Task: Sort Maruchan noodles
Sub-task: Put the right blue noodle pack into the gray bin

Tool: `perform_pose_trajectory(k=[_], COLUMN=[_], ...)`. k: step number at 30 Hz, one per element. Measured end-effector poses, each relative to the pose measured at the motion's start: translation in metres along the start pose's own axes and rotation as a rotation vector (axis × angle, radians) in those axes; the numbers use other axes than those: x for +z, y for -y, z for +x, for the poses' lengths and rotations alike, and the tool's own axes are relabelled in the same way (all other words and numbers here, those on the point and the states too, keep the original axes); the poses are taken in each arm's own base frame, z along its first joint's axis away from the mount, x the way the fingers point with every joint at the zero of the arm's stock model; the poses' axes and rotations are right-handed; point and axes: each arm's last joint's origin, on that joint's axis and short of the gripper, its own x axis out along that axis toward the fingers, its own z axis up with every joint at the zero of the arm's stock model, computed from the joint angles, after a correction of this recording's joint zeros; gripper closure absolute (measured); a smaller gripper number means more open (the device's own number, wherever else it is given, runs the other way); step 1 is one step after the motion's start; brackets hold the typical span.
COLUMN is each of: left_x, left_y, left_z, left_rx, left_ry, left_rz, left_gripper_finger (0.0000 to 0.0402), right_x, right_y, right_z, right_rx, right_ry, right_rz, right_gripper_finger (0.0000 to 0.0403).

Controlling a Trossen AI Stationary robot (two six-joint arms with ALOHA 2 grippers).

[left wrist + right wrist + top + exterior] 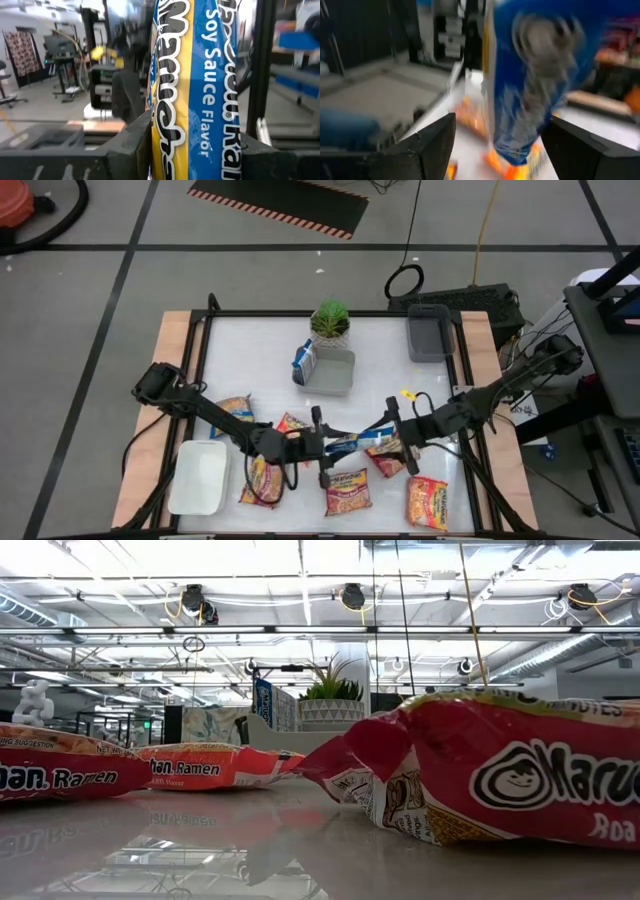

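- My left gripper was clamped on a blue Maruchan packet reading "Soy Sauce Flavor", mid-table toward 6 o'clock.
- My right gripper stood apart around its far end.
- Red "Ramen" packets lay nearby.

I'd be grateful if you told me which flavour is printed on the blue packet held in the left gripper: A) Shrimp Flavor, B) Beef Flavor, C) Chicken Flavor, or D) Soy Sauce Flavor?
D: in the left wrist view the left gripper clamps an upright blue packet whose white lettering reads Soy Sauce Flavor.
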Motion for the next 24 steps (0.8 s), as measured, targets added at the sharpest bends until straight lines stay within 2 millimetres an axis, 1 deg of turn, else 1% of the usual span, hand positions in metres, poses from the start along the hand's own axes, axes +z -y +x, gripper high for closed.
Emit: perform_pose_trajectory(k=[5,7,11,18,24], left_x=[0.008,0.010,0.009,0.008,0.008], left_y=[0.009,0.010,0.005,-0.002,-0.003], left_z=[-0.007,-0.009,-0.007,-0.003,-0.002], left_rx=[0.040,0.080,0.125,0.147,0.141], left_ry=[0.057,0.061,0.052,0.052,0.050], left_rz=[0.033,0.048,0.053,0.027,0.034], left_gripper_finger=[0.0261,0.0261,0.0261,0.0261,0.0261], right_x=[-0.006,-0.011,-0.023,-0.032,-0.039], right_y=[0.001,0.002,0.005,0.009,0.010], right_z=[-0.008,-0.010,-0.006,0.007,0.012], right_rx=[-0.024,-0.040,-0.058,-0.107,-0.178], right_ry=[0.222,0.260,0.248,0.263,0.235], right_rz=[0.007,0.016,0.039,0.101,0.092], right_gripper_finger=[0.0130,0.0130,0.0130,0.0130,0.0134])
